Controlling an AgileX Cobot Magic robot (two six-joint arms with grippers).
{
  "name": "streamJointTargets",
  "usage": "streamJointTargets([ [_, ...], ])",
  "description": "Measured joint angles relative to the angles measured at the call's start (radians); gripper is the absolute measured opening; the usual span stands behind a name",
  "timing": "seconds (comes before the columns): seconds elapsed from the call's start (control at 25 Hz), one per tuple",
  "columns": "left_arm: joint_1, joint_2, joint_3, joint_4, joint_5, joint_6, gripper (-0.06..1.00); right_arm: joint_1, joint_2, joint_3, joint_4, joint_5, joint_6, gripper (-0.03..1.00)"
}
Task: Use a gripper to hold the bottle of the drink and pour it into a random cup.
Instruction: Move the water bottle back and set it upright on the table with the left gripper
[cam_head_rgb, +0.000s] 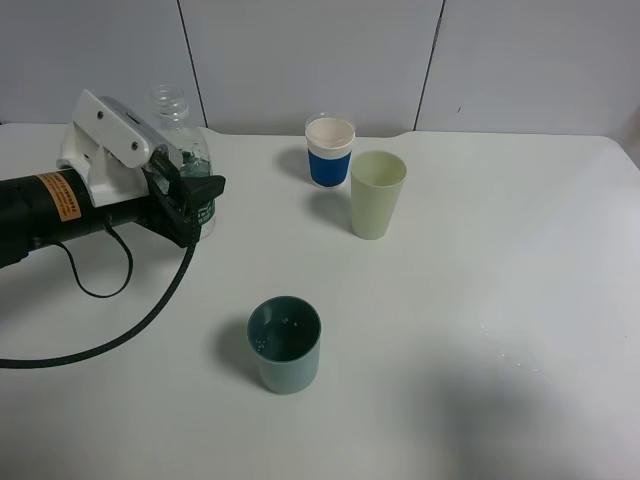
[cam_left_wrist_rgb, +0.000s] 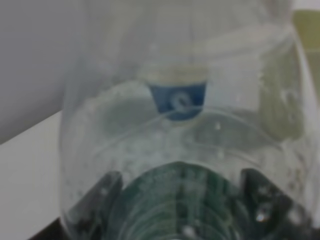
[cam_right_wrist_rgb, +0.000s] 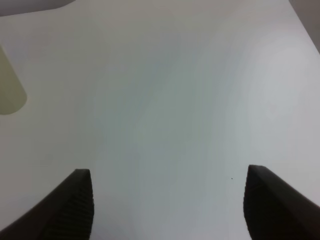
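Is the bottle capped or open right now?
Open: the bottle of the drink shows a bare threaded neck with no cap, standing upright in the left gripper.

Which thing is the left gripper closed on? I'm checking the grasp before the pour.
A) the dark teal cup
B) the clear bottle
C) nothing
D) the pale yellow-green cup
B: the left gripper is shut around the clear bottle, which fills the left wrist view, while the dark teal cup stands apart, untouched.
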Motion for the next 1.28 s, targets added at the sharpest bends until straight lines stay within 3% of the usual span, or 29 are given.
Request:
streamJointTargets([
  [0.52,0.019,0.197,0.002,0.035,-0.198,0.001,0.5,0.0,0.0,0.0,0.0,0.0,0.0,0.63],
  [0.96,0.019,0.299,0.003,0.038,-0.29,0.098,0.5,0.0,0.0,0.0,0.0,0.0,0.0,0.63],
  [1.28,0.019,0.378,0.003,0.046,-0.301,0.106,0.5,0.0,0.0,0.0,0.0,0.0,0.0,0.63],
])
